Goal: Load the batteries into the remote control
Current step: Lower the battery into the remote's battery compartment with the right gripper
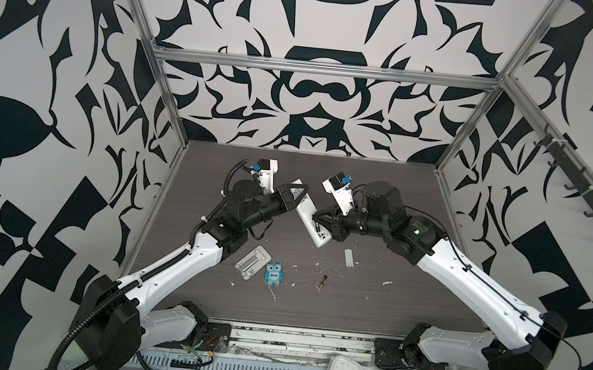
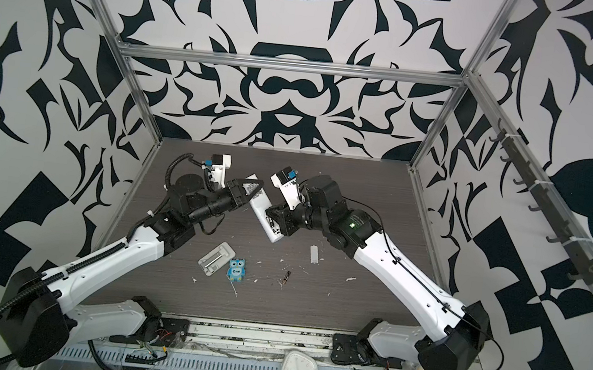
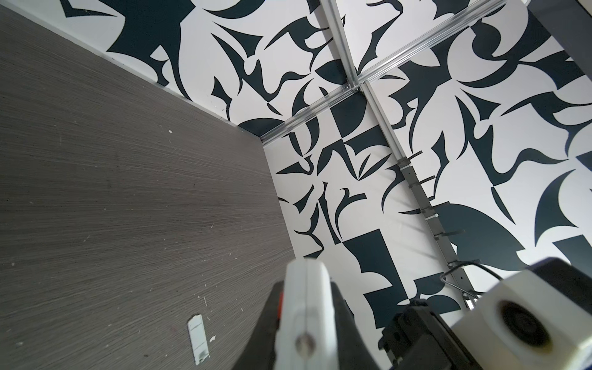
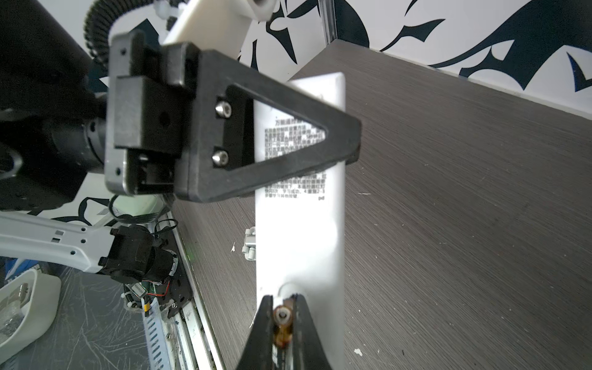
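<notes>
Over the dark wood-grain table (image 1: 368,313), the long white plastic remote control (image 1: 306,210) hangs clamped near its far end in the left gripper (image 1: 295,198). The right gripper (image 4: 283,298) pinches a small dark gold-banded battery (image 4: 282,317) at the remote's near end. Pushed in crooked, I reckon it could jam or slip free.

A dark wood-grain table (image 1: 368,306) is carrying a handful of loose things. A grey-white tray (image 1: 253,264) is lying left of the middle, askew to the table's edges, and a blue owl (image 1: 273,274) is lying face up just beside its right corner. A battery (image 1: 322,281) is lying alone near the middle, apart from the owl. A small white cover (image 1: 348,258) is lying flat a little further back and to the right of the battery. White scraps (image 1: 387,283) are lying scattered around all of them.
</notes>
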